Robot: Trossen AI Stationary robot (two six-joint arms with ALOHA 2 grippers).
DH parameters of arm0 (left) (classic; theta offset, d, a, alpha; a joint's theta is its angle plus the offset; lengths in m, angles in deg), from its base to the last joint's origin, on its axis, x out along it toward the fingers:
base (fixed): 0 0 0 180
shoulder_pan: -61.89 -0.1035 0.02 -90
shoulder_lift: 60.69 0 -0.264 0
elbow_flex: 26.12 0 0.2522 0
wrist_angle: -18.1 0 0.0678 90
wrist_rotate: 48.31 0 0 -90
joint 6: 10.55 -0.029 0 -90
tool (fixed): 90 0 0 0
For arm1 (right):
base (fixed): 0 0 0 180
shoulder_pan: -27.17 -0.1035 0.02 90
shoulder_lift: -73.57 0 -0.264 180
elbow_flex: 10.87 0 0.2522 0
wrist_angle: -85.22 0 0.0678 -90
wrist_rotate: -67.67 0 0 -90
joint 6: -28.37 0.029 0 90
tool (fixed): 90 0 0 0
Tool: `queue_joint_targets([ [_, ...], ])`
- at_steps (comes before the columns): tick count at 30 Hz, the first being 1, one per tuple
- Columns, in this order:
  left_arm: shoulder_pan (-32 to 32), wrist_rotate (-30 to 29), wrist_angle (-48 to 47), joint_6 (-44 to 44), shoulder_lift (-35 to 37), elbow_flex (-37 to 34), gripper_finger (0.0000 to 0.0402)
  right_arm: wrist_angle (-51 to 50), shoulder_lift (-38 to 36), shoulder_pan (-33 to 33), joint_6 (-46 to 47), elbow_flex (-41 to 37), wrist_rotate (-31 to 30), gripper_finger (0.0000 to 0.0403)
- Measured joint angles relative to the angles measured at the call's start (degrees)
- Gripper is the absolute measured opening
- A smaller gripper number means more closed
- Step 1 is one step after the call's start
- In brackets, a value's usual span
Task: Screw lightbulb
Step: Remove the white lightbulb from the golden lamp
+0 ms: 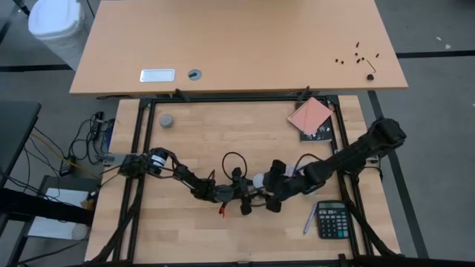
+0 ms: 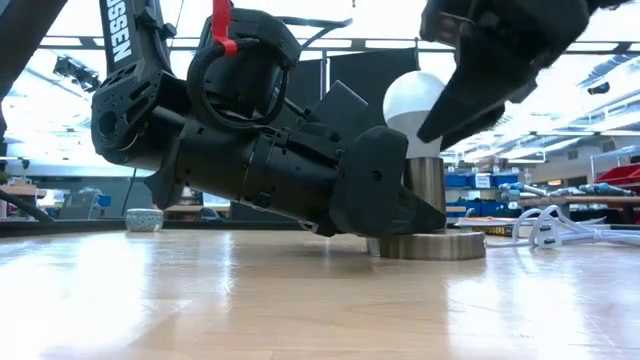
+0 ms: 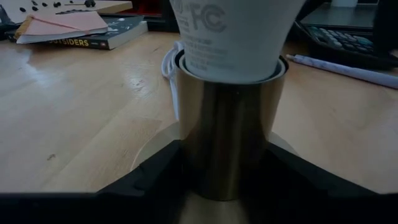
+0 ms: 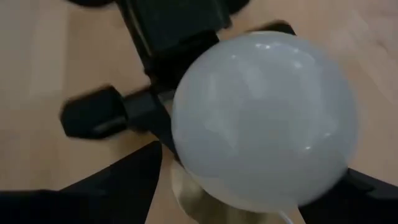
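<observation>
The white lightbulb (image 2: pixel 414 100) stands upright with its pale base (image 3: pixel 230 53) in the top of a brass socket (image 2: pixel 425 190). The socket's round foot (image 2: pixel 425 245) rests on the wooden table. My left gripper (image 1: pixel 251 193) lies low on the table, shut on the socket. My right gripper (image 1: pixel 269 185) comes down from the right over the bulb's head (image 4: pixel 264 118) and is shut on it. The bulb also shows in the high view (image 1: pixel 257 179). My left gripper pinches the socket's brass upright tube (image 3: pixel 227 137) between its two fingers (image 3: pixel 155 180), low on the tube. The fingers come in level from the table's left. The socket stands upright with its foot on the table. My right gripper holds the bulb's rounded head between its two fingers (image 4: pixel 134 177), one on each side. It slants down from above and from the table's right. The bulb stands upright in the socket.
A white cord (image 2: pixel 555 225) runs from the socket across the table. A calculator (image 1: pixel 334 220) and a pen (image 1: pixel 309 219) lie near the front right. A book under pink paper (image 1: pixel 312 117) lies at the far right, and a small grey cap (image 1: pixel 167 120) at the far left.
</observation>
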Motion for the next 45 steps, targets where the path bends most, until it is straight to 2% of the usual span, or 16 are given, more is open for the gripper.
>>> queue_joint_targets([
  [6, 0.00, 0.02, 0.01, 0.04, 0.00, 0.00, 0.0213, -9.91, 0.02, 4.07, 0.26, 7.26, 6.67, 0.0325],
  [11, 0.00, 0.06, 0.01, 0.34, 0.00, 0.00, 0.0213, -13.21, 0.02, 6.84, 2.76, 9.32, 9.66, 0.0323],
  [27, -0.17, -0.04, 0.01, 1.51, 0.02, 0.00, 0.0213, -17.07, 0.31, 7.40, 5.18, 10.85, 10.71, 0.0323],
  [37, -0.62, -0.22, 0.41, 1.51, 0.00, 0.00, 0.0213, -39.04, 13.69, 7.03, 1.88, 29.29, 10.50, 0.0322],
  [45, -2.50, -0.26, 0.57, -1.29, -0.04, 0.52, 0.0213, -44.74, 17.99, 8.63, 3.79, 35.75, 10.39, 0.0322],
])
